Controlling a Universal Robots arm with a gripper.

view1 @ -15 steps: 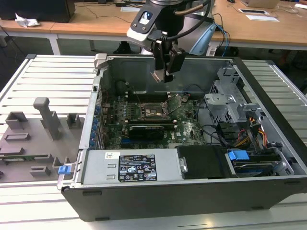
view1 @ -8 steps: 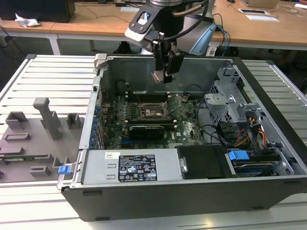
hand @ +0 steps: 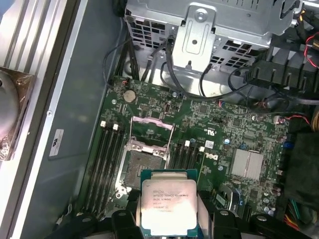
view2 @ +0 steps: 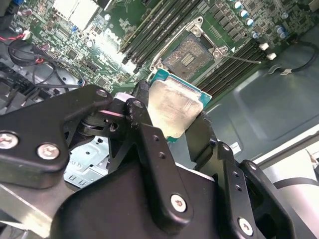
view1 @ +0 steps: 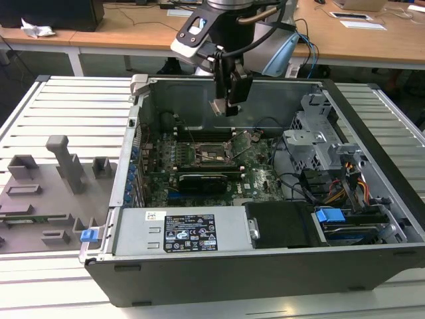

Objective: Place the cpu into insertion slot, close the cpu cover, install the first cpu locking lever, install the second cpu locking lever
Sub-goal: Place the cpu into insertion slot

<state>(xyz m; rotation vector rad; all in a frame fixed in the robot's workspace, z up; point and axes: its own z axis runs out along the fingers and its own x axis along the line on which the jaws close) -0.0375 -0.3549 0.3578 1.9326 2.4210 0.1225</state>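
Exterior view: the gripper (view1: 224, 105) hangs inside the open computer case (view1: 265, 272), above the motherboard (view1: 259, 179). Its jaws pinch the cpu (view1: 218, 106) by two opposite edges. The insertion slot (view1: 211, 154) lies below, apart from the chip. Second wrist view: the cpu (view2: 174, 107) shows its silver-grey top, clamped between two black fingers (view2: 143, 107). The insertion slot (view2: 188, 56) lies bare beyond it, flanked by long memory slots (view2: 149, 35). First wrist view: the cpu (hand: 168, 206) is held clear of the insertion slot (hand: 141, 167). The cpu cover (hand: 152, 130) stands swung open at the slot's edge.
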